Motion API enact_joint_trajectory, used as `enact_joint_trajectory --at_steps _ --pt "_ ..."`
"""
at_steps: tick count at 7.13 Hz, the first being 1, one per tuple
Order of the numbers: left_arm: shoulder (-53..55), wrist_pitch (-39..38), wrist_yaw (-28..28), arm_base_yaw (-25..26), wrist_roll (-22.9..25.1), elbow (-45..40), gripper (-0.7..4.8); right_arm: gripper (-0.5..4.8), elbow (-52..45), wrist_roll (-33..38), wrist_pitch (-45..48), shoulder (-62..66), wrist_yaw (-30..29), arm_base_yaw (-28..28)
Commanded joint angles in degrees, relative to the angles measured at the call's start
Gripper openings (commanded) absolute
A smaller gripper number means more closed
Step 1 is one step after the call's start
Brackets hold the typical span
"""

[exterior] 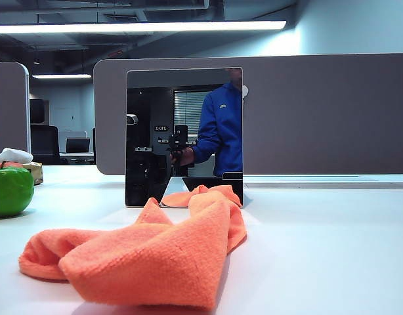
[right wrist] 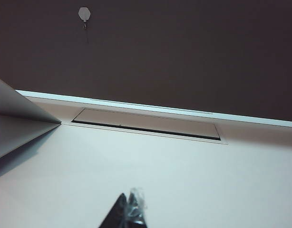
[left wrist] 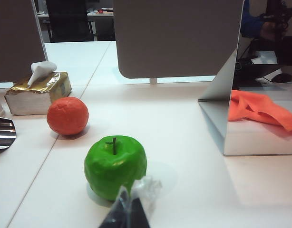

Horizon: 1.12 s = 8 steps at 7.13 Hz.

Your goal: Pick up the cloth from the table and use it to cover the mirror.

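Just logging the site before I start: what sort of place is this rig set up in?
Most likely an open-plan office. Grey desk partitions stand behind the white table, an office chair and a laptop sit at a desk beyond, and strip lights hang under an exposed ceiling. Both grippers, left and right, sit shut over the table.

Each wrist view shows a black left end effector (left wrist: pixel 128 211) and right end effector (right wrist: pixel 129 213) tip wrapped in clear film.

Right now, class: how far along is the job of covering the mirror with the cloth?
Nothing is done yet. The orange cloth lies crumpled on the table, apart from the uncovered mirror. Nothing is in hand: left hand and right hand are shut, empty. Grasping, lifting and draping remain.
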Motion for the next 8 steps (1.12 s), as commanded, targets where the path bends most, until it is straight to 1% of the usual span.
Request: enact_joint_trajectory --at_steps 1,4,5,6,7,8 --pt "0.0 0.3 0.3 -0.1 -2.8 0.1 -0.05 -0.01 -0.1 0.1 0.3 -0.1 0.1 0.0" --pt "0.0 0.4 0.4 -0.1 -2.8 0.1 -0.06 -0.01 0.0 0.1 0.8 -0.1 -0.2 0.0" --pt "0.0 1.1 8.8 -0.1 -2.8 1.0 -0.06 -0.01 3.4 0.0 -3.3 -0.1 -4.0 0.0" --pt "0.2 -15.6 17.6 -0.1 -6.7 9.3 -0.06 -0.01 14.0 -1.8 -20.2 0.8 -8.9 0.1" --pt "0.4 -19.5 24.0 -0.1 -8.9 11.7 -0.06 -0.01 19.5 -1.8 -27.2 3.9 -15.0 0.1" --pt "0.4 -19.4 26.8 -0.1 -11.3 11.8 -0.06 -0.01 20.8 -1.8 -29.3 4.7 -16.8 0.1"
